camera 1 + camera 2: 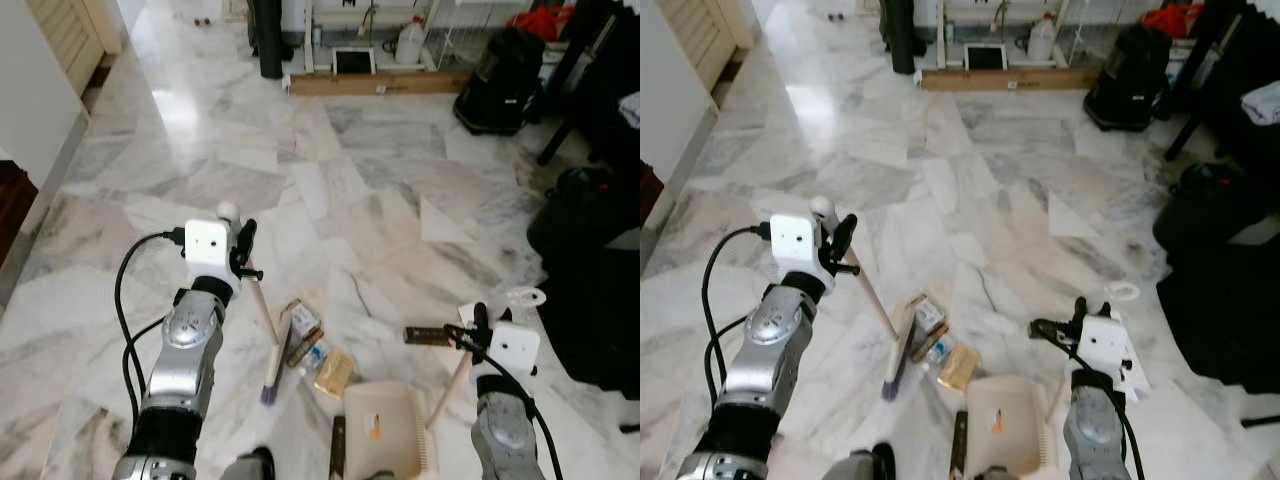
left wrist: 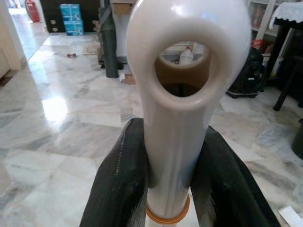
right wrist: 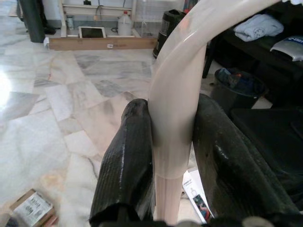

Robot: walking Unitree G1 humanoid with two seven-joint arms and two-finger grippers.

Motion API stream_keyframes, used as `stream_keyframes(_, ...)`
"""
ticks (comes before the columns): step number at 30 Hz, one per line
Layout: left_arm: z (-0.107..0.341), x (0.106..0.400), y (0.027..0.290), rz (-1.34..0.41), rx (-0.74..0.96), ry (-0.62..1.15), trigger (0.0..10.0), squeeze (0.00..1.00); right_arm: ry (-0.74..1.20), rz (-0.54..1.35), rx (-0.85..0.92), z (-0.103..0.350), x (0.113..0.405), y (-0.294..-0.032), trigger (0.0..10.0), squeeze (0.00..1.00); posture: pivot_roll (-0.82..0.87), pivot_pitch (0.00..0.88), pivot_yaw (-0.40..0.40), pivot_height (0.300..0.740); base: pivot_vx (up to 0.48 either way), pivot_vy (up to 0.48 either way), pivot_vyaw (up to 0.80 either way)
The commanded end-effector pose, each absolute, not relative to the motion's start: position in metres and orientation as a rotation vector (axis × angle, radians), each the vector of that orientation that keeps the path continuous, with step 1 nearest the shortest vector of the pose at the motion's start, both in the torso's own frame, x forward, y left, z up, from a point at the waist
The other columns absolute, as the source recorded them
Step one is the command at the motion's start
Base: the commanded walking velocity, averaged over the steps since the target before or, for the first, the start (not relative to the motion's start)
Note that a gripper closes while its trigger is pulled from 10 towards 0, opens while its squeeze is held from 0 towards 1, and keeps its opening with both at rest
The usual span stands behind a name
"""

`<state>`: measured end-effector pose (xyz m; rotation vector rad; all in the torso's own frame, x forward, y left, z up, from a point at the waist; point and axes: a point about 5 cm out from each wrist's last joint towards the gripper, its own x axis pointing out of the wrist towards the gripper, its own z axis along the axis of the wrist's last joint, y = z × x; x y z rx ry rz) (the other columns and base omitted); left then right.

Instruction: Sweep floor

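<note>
My left gripper (image 1: 243, 250) is shut on the cream broom handle (image 2: 184, 94), near its top with the hanging hole. The handle slants down to the broom head (image 1: 277, 355), whose purple bristles rest on the marble floor. Just right of the head lies litter: a small printed box (image 1: 303, 322), a dark wrapper and a yellow packet (image 1: 335, 372). My right gripper (image 1: 475, 335) is shut on the dustpan handle (image 3: 175, 118). The cream dustpan (image 1: 390, 435) sits on the floor below it, close to the yellow packet, with a small orange scrap inside.
A large black bag (image 1: 590, 290) stands close on the right. A black vacuum (image 1: 497, 75), a wooden plank (image 1: 380, 83), a white jug (image 1: 410, 42) and a dark cylinder (image 1: 268, 40) line the far side. A white wall (image 1: 30, 90) runs along the left.
</note>
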<state>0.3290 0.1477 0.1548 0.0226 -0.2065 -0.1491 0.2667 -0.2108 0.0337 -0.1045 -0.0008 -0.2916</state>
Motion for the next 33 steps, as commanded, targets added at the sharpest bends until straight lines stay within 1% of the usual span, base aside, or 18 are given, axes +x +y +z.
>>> stream_keyframes(1, 0.161, 0.329, 0.148, -0.148, 0.013, -0.245, 10.0, 0.00, 0.040, -0.295, -0.110, 0.026, 0.260, -0.213, 10.0, 0.00, 0.08, 0.144, -0.030, 0.740, -0.319, 0.000, 0.00)
stream_keyframes(4, 0.161, 0.330, 0.149, -0.146, 0.013, -0.246, 10.0, 0.00, 0.040, -0.294, -0.111, 0.026, 0.261, -0.213, 10.0, 0.00, 0.07, 0.143, -0.029, 0.740, -0.286, 0.000, 0.00)
stream_keyframes(22, 0.162, 0.332, 0.146, -0.159, 0.016, -0.235, 10.0, 0.00, 0.039, -0.297, -0.112, 0.026, 0.261, -0.213, 10.0, 0.00, 0.08, 0.134, -0.026, 0.740, 0.000, 0.000, 0.00)
stream_keyframes(30, 0.154, 0.332, 0.136, -0.245, 0.043, -0.156, 10.0, 0.00, 0.042, -0.298, -0.111, 0.025, 0.261, -0.211, 10.0, 0.00, 0.08, 0.135, -0.021, 0.740, 0.000, 0.000, 0.00)
stream_keyframes(33, 0.145, 0.332, 0.130, -0.287, 0.103, -0.073, 10.0, 0.00, 0.045, -0.299, -0.111, 0.024, 0.260, -0.211, 10.0, 0.00, 0.08, 0.138, -0.018, 0.740, 0.000, 0.000, 0.00)
